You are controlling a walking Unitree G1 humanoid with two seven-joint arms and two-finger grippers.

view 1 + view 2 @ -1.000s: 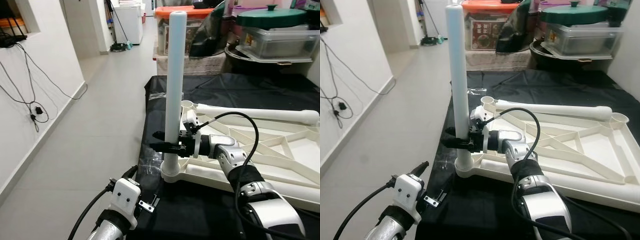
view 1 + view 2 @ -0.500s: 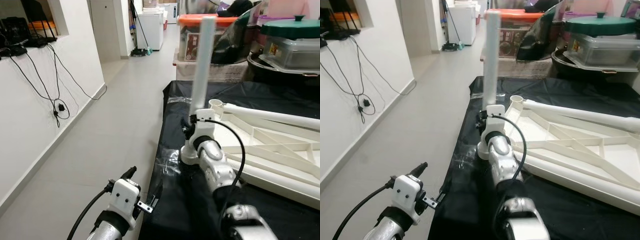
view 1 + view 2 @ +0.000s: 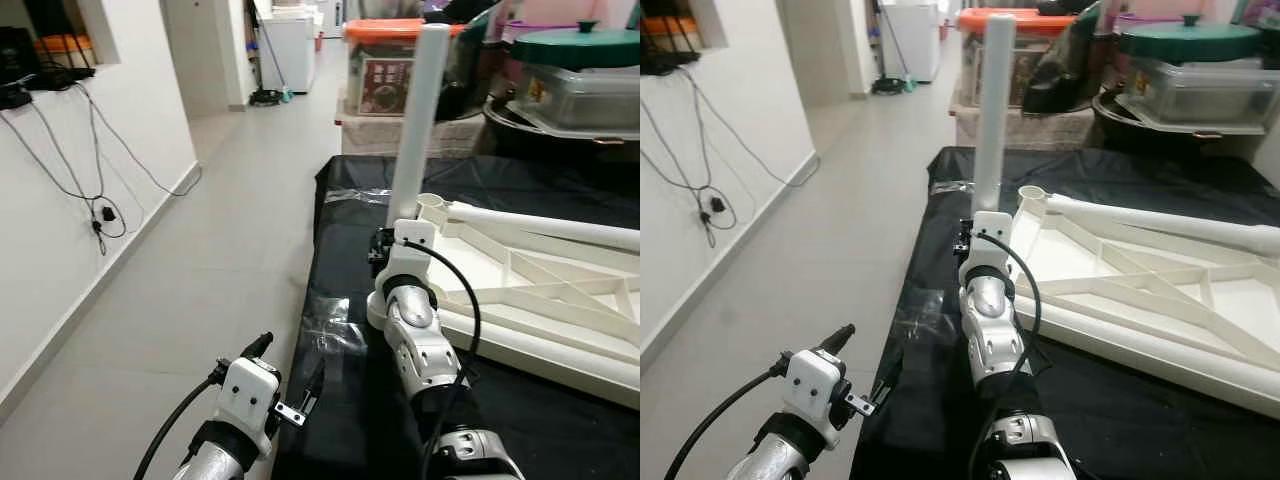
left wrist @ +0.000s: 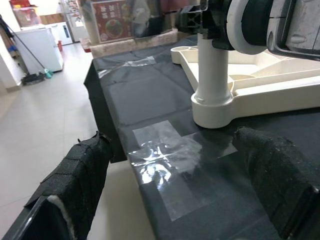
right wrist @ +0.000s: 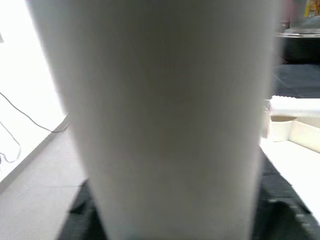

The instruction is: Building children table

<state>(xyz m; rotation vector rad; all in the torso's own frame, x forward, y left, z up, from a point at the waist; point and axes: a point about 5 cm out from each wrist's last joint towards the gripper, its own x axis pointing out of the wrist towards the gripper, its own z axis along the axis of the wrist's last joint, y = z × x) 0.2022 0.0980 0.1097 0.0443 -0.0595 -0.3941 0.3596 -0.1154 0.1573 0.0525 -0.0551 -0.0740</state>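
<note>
A white children's table top (image 3: pixel 560 300) lies upside down on a black-covered table (image 3: pixel 345 210). One white table leg (image 3: pixel 420 120) stands upright in its near-left corner socket (image 4: pixel 212 107). My right gripper (image 3: pixel 385 250) is shut on this leg low down, with the wrist between me and the leg. The leg's side (image 5: pixel 170 120) sits right up against the right wrist camera. A second leg (image 3: pixel 540 225) lies across the far side of the top. My left gripper (image 4: pixel 172 145) hangs open, low at the table's left edge, a little short of the socket.
A patch of clear tape (image 4: pixel 165 155) shines on the black cover near the corner. Plastic boxes (image 3: pixel 385 60) and a green-lidded pot (image 3: pixel 575 50) are stacked behind the table. Open tiled floor (image 3: pixel 220 230) runs along the left, beside a white wall with hanging cables (image 3: pixel 95 190).
The whole view has shifted. My right forearm now runs straight ahead to the leg instead of reaching in from the right. The leg stays upright in its socket; the left arm is unmoved.
</note>
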